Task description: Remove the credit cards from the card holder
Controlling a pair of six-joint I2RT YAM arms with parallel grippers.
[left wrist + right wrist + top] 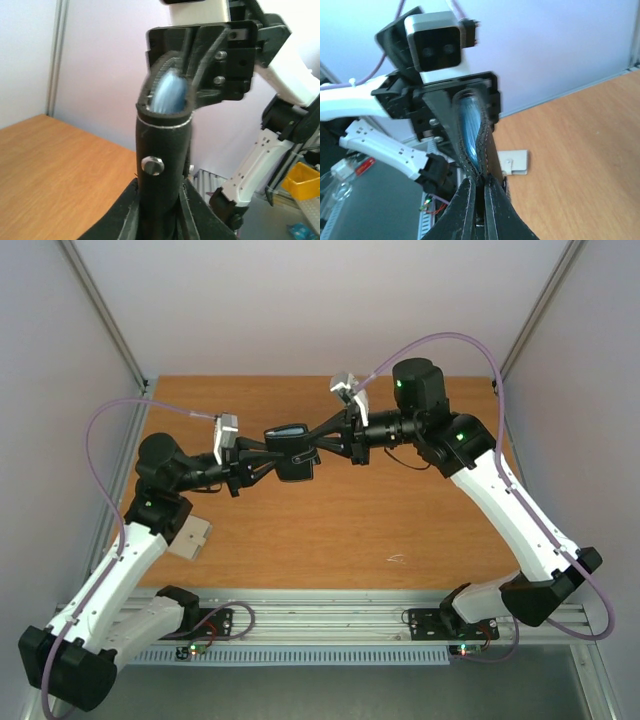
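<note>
The black card holder [292, 452] hangs in the air over the middle of the table, held between both arms. My left gripper [272, 458] is shut on its left end; in the left wrist view the holder [159, 150] stands upright between the fingers, its metal snap [152, 165] facing me. My right gripper [320, 444] is shut on the opposite edge, the fingers [470, 200] pinching one stitched flap [485, 150]. The holder gapes a little and shows pale blue [469, 127] inside. No credit cards can be told apart in there.
A whitish flat rectangular piece [190, 537] lies on the wooden table [400, 520] under my left arm, also in the right wrist view [515, 162]. Grey walls enclose the table on three sides. Cables loop over both arms.
</note>
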